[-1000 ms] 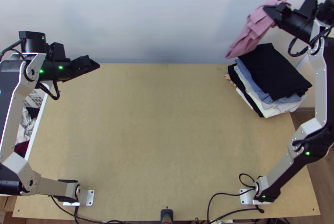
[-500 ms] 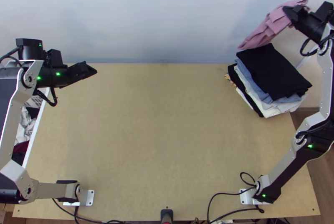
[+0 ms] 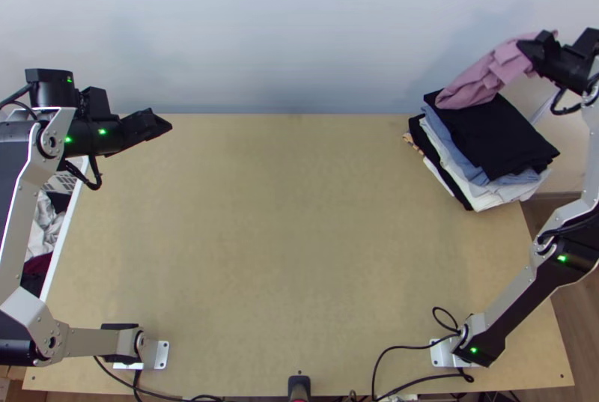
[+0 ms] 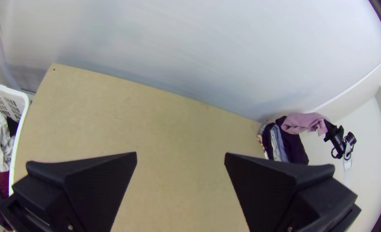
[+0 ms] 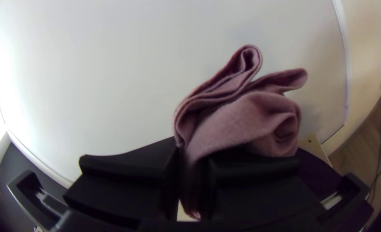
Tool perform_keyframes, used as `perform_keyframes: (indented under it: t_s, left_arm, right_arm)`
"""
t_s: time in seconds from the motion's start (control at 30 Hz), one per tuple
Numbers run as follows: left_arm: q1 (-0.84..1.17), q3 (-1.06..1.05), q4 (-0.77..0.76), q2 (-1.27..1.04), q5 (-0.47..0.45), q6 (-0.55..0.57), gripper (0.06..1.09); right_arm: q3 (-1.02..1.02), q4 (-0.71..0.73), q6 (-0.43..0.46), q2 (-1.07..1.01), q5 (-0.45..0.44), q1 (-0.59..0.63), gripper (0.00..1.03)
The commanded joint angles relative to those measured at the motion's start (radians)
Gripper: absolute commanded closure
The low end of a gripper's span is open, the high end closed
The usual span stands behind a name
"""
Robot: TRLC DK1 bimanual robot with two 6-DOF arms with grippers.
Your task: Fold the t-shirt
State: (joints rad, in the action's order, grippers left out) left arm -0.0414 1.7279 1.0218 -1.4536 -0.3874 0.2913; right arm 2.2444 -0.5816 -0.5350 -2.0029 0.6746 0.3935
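Observation:
The right gripper (image 3: 533,49) is over the back right of the table, shut on the pink t-shirt (image 3: 485,76). From it the folded shirt slants down to the left, its lower end at the back of the clothes stack's black top. In the right wrist view, the right gripper (image 5: 192,165) pinches the bunched pink cloth (image 5: 242,120), whose layers curl above the fingers. Over the table's back left corner is the left gripper (image 3: 166,126); in the left wrist view the left gripper (image 4: 180,157) stands open, bare table between its fingers.
A stack of folded clothes (image 3: 490,132) lies at the table's (image 3: 284,215) back right corner. At the left edge stands a white basket (image 3: 66,230) with clothes. A pale wall (image 3: 284,28) rises behind the table; cables lie near the front edge.
The right gripper has moved right, then down the picture with the pink shirt, whose lower end has come over the stack. The left arm has shifted slightly left.

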Motion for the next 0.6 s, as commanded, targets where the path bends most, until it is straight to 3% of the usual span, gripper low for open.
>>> perform_keyframes:
  t_s: [0.0, 0.57]
  left_arm:
    - [-0.003, -0.01, -0.014, 0.022, 0.001, 0.0, 0.1]
    - [0.002, -0.076, -0.025, 0.062, -0.015, -0.017, 0.09]
  right_arm:
    - [-0.032, -0.054, 0.069, 0.073, 0.016, 0.021, 1.0]
    - [-0.609, -0.126, 0.333, 0.457, 0.01, 0.168, 0.98]
